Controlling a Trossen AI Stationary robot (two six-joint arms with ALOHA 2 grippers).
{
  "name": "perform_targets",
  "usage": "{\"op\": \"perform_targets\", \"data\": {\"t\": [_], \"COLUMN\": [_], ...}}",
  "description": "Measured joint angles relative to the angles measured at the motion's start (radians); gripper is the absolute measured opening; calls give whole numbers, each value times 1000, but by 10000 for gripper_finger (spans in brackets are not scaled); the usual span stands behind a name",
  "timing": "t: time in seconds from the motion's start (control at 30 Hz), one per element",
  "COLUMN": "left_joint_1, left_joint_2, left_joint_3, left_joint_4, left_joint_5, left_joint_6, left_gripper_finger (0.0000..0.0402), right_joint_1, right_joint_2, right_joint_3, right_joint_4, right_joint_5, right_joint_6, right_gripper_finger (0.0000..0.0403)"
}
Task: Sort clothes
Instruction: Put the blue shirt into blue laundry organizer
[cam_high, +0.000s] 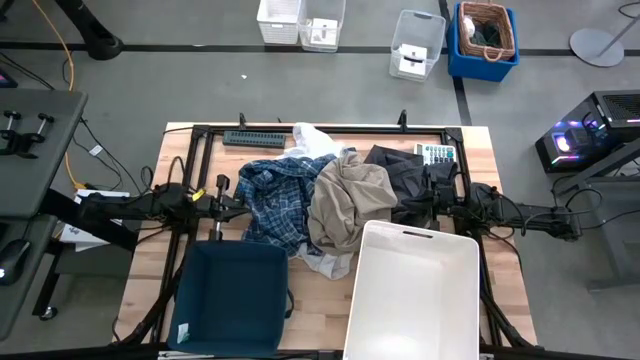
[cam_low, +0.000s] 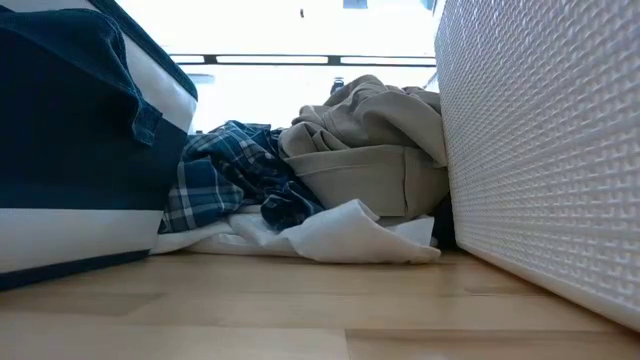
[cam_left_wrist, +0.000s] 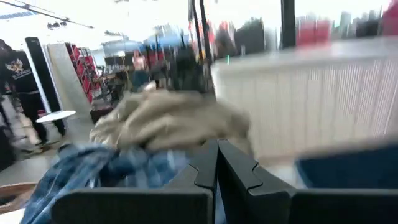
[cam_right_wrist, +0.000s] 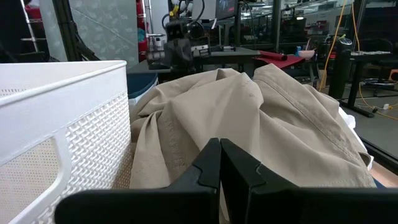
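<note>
The clothes lie in a pile at the table's middle. The blue-and-white plaid shirt (cam_high: 272, 198) is on the left and the beige khaki piece (cam_high: 350, 200) is in the centre. The dark grey-black piece (cam_high: 400, 170) is on the right. The white piece (cam_high: 312, 140) shows at the far side and under the pile's near edge (cam_low: 330, 232). My left gripper (cam_high: 232, 203) (cam_left_wrist: 217, 163) is shut and empty, just left of the plaid shirt (cam_left_wrist: 93, 168). My right gripper (cam_high: 432, 205) (cam_right_wrist: 219, 163) is shut and empty at the pile's right, pointing at the beige piece (cam_right_wrist: 249, 112).
A navy blue bin (cam_high: 230, 295) stands at the near left and a rigid white bin (cam_high: 415, 295) at the near right, both right against the pile. A calculator (cam_high: 436, 153) and a dark strip (cam_high: 253, 138) lie at the far edge. Several bins stand on the floor beyond the table.
</note>
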Motion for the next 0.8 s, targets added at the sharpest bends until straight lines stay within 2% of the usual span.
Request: {"op": "perform_targets", "data": {"t": [0.07,0.17,0.23,0.3,0.43,0.57,0.67,0.73,0.8], "left_joint_1": [-2,-2,-2,1,1,1,1,1,6], "left_joint_2": [0,12,41,93,273,482,608,691,766], "left_joint_3": [0,0,11,53,207,429,634,770,898], "left_joint_4": [147,362,483,506,396,232,2,-168,-342], "left_joint_5": [-18,-185,-304,-348,-342,-349,-362,-427,-556], "left_joint_6": [-146,-355,-389,-355,-240,-173,-114,-138,-204], "left_gripper_finger": [1,1,1,0,0,0,0,0,0], "right_joint_1": [0,0,0,0,0,0,0,0,0], "right_joint_2": [0,0,0,0,1,0,0,0,0], "right_joint_3": [0,0,0,0,0,0,0,0,0], "right_joint_4": [0,0,0,0,0,0,0,0,0], "right_joint_5": [0,0,0,0,0,0,0,0,0], "right_joint_6": [0,0,0,0,0,0,0,0,0], "right_gripper_finger": [0,0,0,0,0,0,0,0,0]}}
